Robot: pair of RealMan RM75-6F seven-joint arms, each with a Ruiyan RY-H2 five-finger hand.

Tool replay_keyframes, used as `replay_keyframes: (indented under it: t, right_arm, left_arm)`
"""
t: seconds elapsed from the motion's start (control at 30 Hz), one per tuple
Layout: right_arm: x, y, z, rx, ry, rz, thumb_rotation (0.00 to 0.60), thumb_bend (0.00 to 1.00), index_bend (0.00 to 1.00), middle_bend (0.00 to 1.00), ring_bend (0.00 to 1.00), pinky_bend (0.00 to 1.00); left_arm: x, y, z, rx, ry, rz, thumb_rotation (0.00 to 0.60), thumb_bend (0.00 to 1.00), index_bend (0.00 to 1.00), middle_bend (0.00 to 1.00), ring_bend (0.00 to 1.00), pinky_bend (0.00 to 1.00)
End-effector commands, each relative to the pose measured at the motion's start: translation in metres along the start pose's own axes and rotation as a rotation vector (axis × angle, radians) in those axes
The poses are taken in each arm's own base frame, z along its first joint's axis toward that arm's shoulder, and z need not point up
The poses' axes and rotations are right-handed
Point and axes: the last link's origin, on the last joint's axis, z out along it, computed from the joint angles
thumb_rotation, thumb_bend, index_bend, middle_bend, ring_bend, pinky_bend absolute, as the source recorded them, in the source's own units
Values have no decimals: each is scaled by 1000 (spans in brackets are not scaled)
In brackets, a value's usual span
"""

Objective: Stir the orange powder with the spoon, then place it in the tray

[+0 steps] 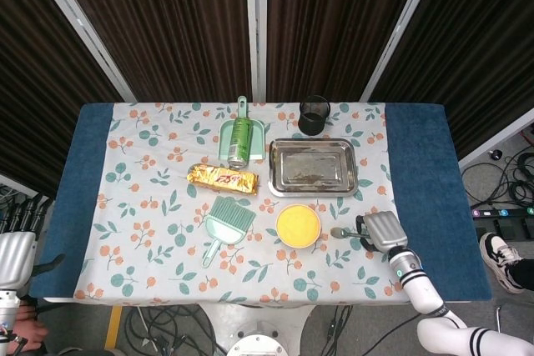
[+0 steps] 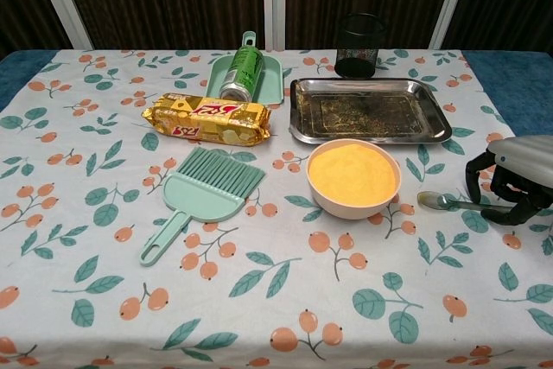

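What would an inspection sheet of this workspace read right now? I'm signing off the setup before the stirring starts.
Surface: floral tablecloth, flat.
Job's things: bowl of orange powder full; spoon lying right of it; metal tray behind, soiled.
Clutter: brush, snack packet, green can on dustpan, mesh cup.
Hands: right hand over spoon handle, grip unclear; left hand off table.
Cables: on floor.
Surroundings: dark curtains; shoe.

The right hand point(image 2: 511, 177) is lowered onto the table just right of the bowl of orange powder point(image 2: 353, 176), fingers curled down around the spoon point(image 2: 449, 202) handle. The left hand point(image 1: 18, 258) is held off the table's left edge, far from the bowl.
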Motion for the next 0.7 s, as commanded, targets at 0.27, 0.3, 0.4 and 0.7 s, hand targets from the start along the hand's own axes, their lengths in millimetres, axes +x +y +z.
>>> replay_keyframes:
  t: [0.27, 0.3, 0.4, 0.7]
  right_arm:
    - [2, 0, -1, -1, 12, 4, 600, 341, 596, 902, 966, 1000]
    - [4, 1, -2, -2, 18, 5, 600, 343, 597, 902, 966, 1000]
    - [11, 3, -5, 0, 39, 3, 600, 343, 598, 902, 966, 1000]
    - [77, -7, -16, 87, 139, 32, 600, 343, 600, 902, 966, 1000]
  left_arm:
    - [0, -1, 0, -1, 3, -3, 600, 0, 55, 45, 53, 83]
    - [0, -1, 0, 0, 4, -3, 600, 0, 55, 45, 53, 83]
    - [1, -1, 0, -1, 5, -4, 600, 0, 55, 45, 53, 83]
    - [3, -1, -1, -4, 14, -4, 600, 0, 54, 45, 53, 83]
